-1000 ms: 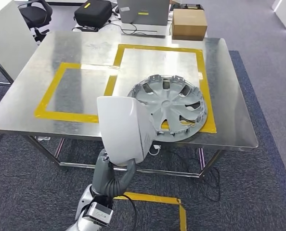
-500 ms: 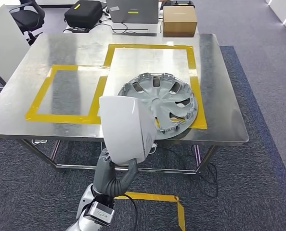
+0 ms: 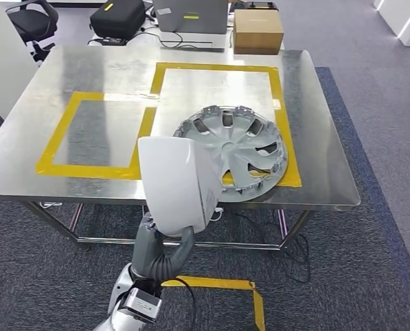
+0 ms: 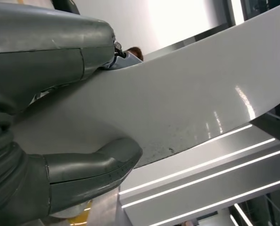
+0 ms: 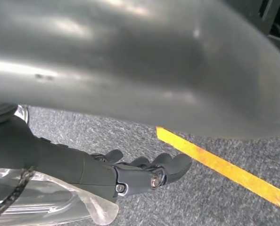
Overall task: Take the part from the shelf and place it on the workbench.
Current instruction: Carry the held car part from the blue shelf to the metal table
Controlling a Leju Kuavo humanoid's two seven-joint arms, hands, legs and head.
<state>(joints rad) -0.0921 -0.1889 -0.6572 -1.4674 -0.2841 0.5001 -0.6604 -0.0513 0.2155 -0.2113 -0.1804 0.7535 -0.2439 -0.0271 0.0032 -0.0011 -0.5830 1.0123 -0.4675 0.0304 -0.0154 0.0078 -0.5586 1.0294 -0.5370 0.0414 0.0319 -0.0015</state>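
Observation:
The part is a white curved shell (image 3: pixel 174 185), held upright in front of me, short of the workbench's (image 3: pixel 320 155) near edge. My left hand (image 3: pixel 159 248) grips its lower rim from below. In the left wrist view the left hand (image 4: pixel 60 117) pinches the white shell (image 4: pixel 188 89) between thumb and fingers. In the right wrist view my right hand (image 5: pixel 138 174) hangs over the carpet with its fingers stretched out and nothing in them, under a broad grey surface (image 5: pixel 131 56).
A silver hubcap (image 3: pixel 234 148) lies in the right yellow-taped rectangle; the left taped rectangle (image 3: pixel 96 131) holds nothing. A cardboard box (image 3: pixel 257 31), a laptop (image 3: pixel 191 15) and a black bag (image 3: pixel 118 17) sit behind the bench. Yellow tape (image 3: pixel 219 283) marks the carpet.
The whole picture has shifted, so the camera moved: the workbench now sits a little further left and nearer. The left hand's hold on the white shell is the same.

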